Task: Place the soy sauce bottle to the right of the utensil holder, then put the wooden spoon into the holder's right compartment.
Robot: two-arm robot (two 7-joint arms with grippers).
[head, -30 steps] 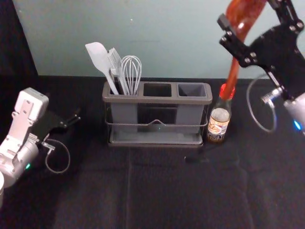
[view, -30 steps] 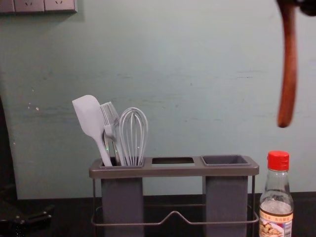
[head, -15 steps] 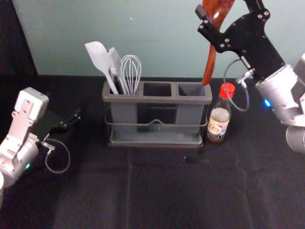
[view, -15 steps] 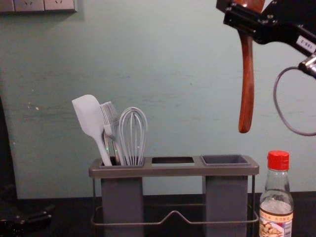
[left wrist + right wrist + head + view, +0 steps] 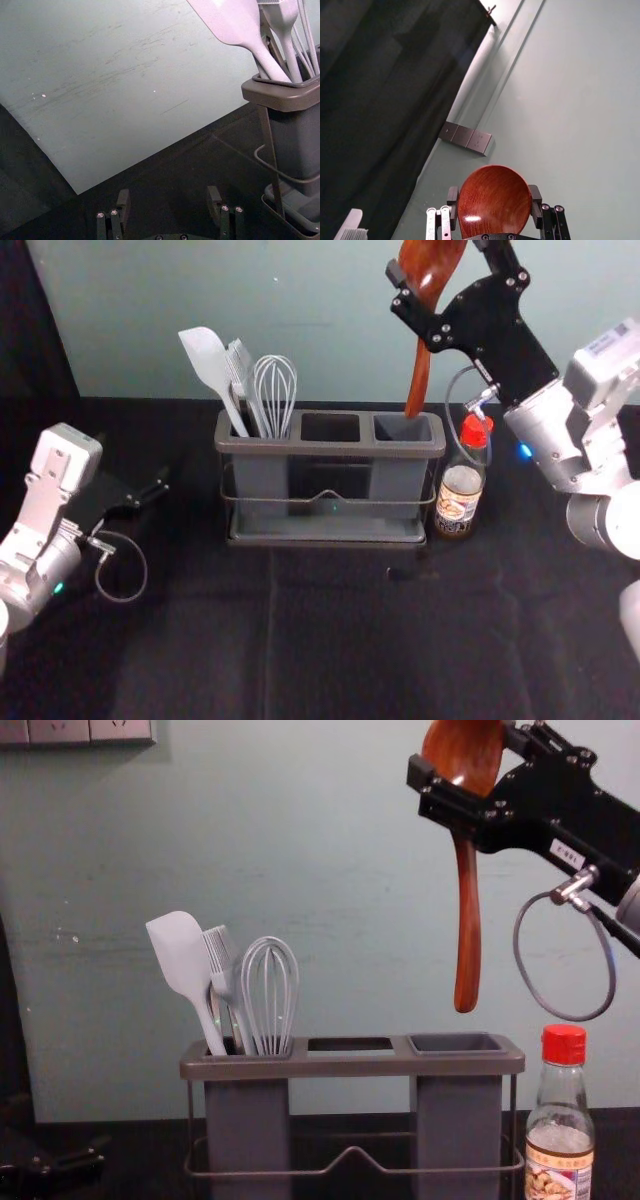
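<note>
My right gripper (image 5: pixel 436 272) is shut on the bowl of the wooden spoon (image 5: pixel 418 375), high above the utensil holder (image 5: pixel 340 450). In the chest view the spoon (image 5: pixel 468 930) hangs handle down, its tip a little above the holder's open right compartment (image 5: pixel 456 1043). The right wrist view has the bowl (image 5: pixel 494 205) between the right gripper's fingertips (image 5: pixel 494 200). The soy sauce bottle (image 5: pixel 459 495), red-capped, stands upright just right of the holder. My left gripper (image 5: pixel 163 486) is parked at the left; its wrist view has the gripper (image 5: pixel 168 200) open.
A white spatula (image 5: pixel 207 360), a brush and a whisk (image 5: pixel 275 390) stand in the holder's left compartment. The middle compartment (image 5: pixel 330 428) is empty. Behind the table rises a pale wall, with a switch panel (image 5: pixel 75 730) at upper left in the chest view.
My right gripper has moved left with the spoon, from above the bottle to above the holder's right side, and the handle tip hangs lower. Holder, bottle and left arm have stayed put.
</note>
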